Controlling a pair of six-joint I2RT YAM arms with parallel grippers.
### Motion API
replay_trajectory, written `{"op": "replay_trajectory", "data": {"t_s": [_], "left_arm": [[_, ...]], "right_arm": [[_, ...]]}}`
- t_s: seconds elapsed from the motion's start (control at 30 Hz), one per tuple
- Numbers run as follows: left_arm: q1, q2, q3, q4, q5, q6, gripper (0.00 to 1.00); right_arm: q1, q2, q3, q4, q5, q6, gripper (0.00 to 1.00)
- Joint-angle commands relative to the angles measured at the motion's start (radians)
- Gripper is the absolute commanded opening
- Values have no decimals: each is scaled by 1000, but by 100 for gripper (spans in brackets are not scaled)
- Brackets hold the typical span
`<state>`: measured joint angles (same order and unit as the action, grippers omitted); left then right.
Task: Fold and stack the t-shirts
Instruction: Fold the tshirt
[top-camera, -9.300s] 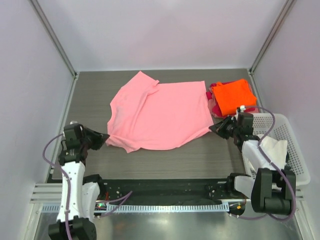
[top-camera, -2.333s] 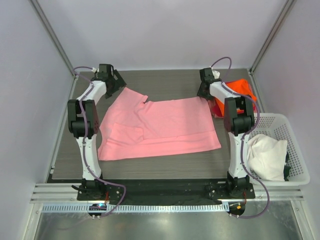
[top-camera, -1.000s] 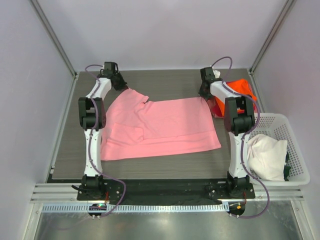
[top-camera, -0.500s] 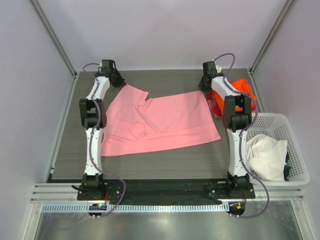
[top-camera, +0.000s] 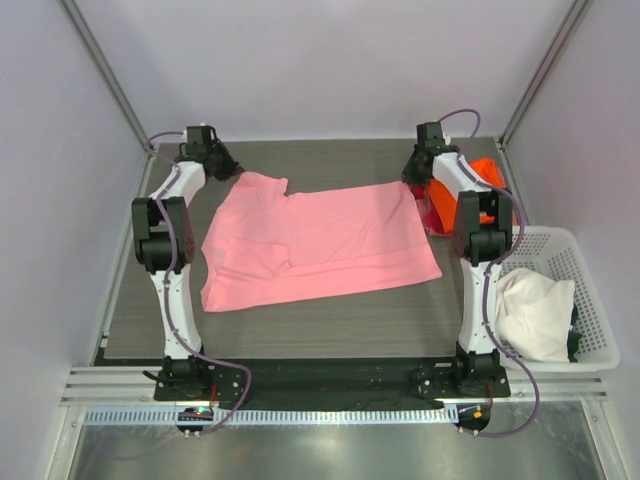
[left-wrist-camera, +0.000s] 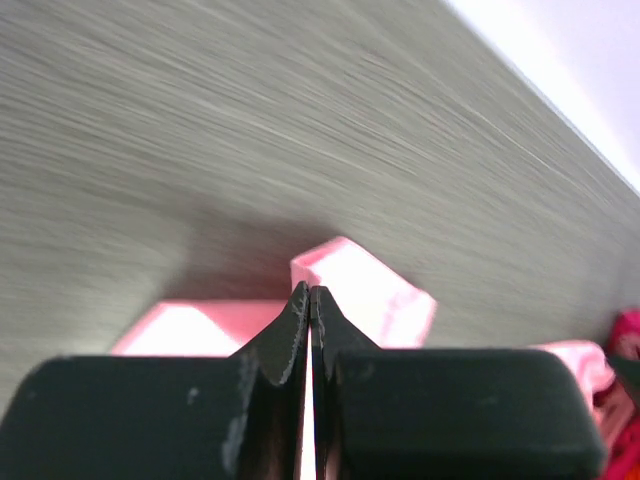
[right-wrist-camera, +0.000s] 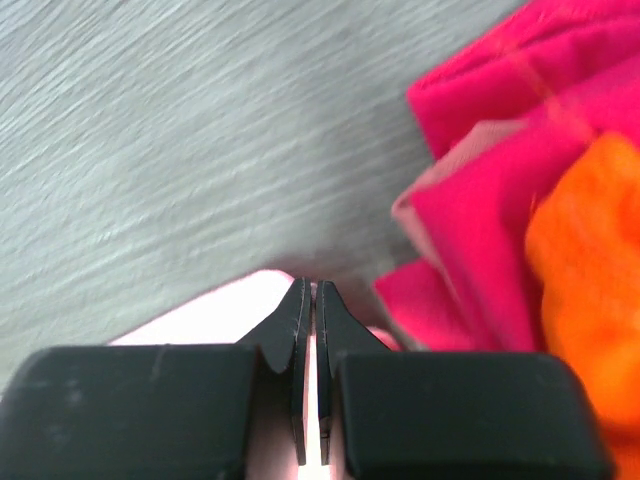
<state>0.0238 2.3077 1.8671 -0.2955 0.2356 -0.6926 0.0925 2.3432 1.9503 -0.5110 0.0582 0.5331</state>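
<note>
On the table (top-camera: 330, 330), the pink shirt (top-camera: 315, 245) lies spread out and mostly flat, its long side running left to right. One sleeve is folded in over the left part of the body.

Left gripper (top-camera: 230, 171): at the shirt's far left corner. The left wrist view shows the fingers (left-wrist-camera: 290, 330) pressed together with only a hairline slit between them, and a fold of pink cloth at their tips. It appears to be pinching that corner.

Right gripper (top-camera: 412, 182): at the shirt's far right corner. The right wrist view shows the fingers (right-wrist-camera: 292, 320) closed in the same way, with pale pink cloth at the tips; it also appears to be gripping the corner.

Far right of the table: the orange shirt (top-camera: 478, 180) rests on the magenta shirt (top-camera: 432, 215), just beside the pink shirt's right edge.

Near right: the white shirt (top-camera: 530, 310) sits bunched in the basket (top-camera: 592, 290), well apart from the pink one.
</note>
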Motion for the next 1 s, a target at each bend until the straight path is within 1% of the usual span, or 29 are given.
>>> {"op": "replay_trajectory", "data": {"t_s": [0.0,0.03,0.23,0.27,0.37,0.4,0.47,0.5,0.7,0.73,0.97], "left_arm": [[-64,-171,-86,130,-2,56,0],[-67,-224,-150,156,-19,62,0],[-82,-405,-336,197,-96,113,0],[-84,-456,-391,202,-105,119,0],[-87,-533,-482,239,-110,119,0],[-88,-583,-538,248,-116,120,0],[-97,-631,-589,263,-133,126,0],[-101,-681,-639,268,-148,136,0],[-116,-840,-798,291,-191,153,0],[-116,-862,-821,321,-197,159,0],[-134,-1079,-1020,387,-226,169,0]], "right_arm": [[6,-131,-43,-1,-32,-1,1],[7,-159,-57,0,-31,-4,1],[6,-266,-162,-1,-28,-16,1],[7,-280,-174,0,-26,-16,1],[6,-330,-229,-1,-15,-19,1],[6,-341,-255,0,-11,-21,1],[7,-376,-283,0,5,-21,1],[6,-387,-310,2,8,-21,1],[6,-470,-421,0,68,-13,1],[7,-490,-433,2,71,-12,1],[7,-578,-566,19,97,2,1]]}}
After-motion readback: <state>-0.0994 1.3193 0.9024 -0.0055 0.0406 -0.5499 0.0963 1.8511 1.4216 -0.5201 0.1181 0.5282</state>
